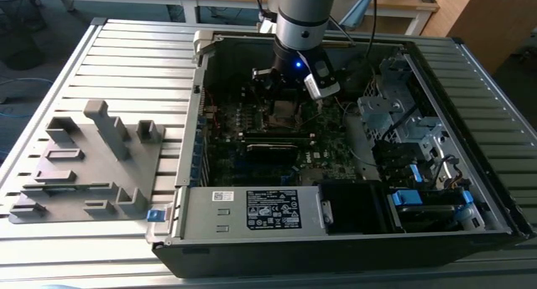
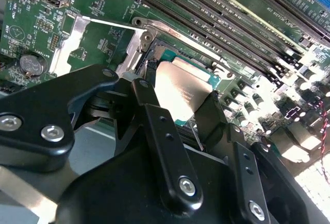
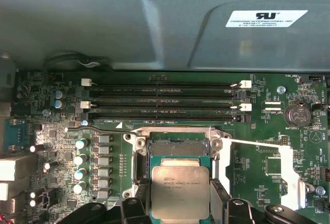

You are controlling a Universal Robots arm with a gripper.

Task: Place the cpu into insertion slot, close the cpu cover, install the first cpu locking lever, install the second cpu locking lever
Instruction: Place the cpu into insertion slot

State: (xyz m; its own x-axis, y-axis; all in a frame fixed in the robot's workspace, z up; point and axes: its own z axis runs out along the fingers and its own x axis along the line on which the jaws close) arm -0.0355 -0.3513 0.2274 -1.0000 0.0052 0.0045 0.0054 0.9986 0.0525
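Silver-grey metal cpu (image 3: 180, 190), flat, square, clamped by two opposite edges in the black gripper (image 2: 177, 98), over the silvery-rimmed slot (image 3: 178, 147), whose dark strip lies bare beyond one edge, memory slots (image 3: 162, 100) near.

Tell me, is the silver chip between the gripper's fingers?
Yes, the two black fingers of the gripper flank the chip, one against each side.

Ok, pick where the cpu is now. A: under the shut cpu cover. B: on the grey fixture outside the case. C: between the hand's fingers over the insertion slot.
C: in the first wrist view the fingers of the hand flank the cpu over the open insertion slot.
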